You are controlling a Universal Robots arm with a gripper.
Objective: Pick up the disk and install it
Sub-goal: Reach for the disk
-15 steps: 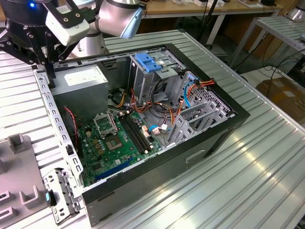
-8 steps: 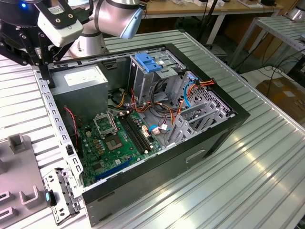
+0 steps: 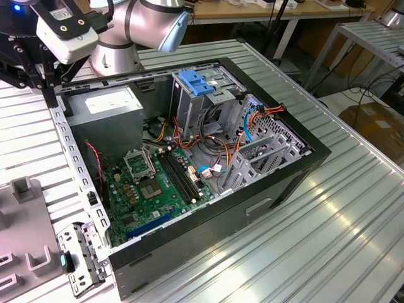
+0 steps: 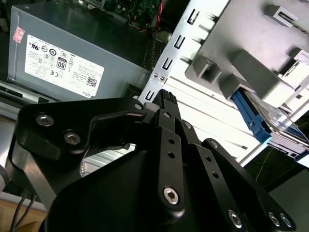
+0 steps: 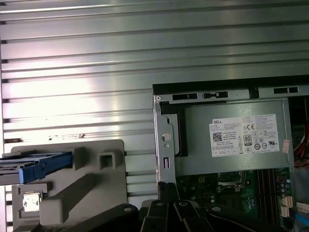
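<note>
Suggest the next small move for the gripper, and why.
Probably shift the gripper sideways, off the computer case and toward the grey fixture. The disk lies in that fixture, not yet picked up, while the gripper hangs over the case rim beside the power supply, well apart from it. Closing that gap seems the first need.

1. White label (image 5: 244, 135), dense small print and certification marks, on the grey power supply (image 5: 193, 145), first wrist view.
2. Small pinkish sticker (image 4: 19, 35) at that supply's corner, second wrist view; unreadable.
</note>
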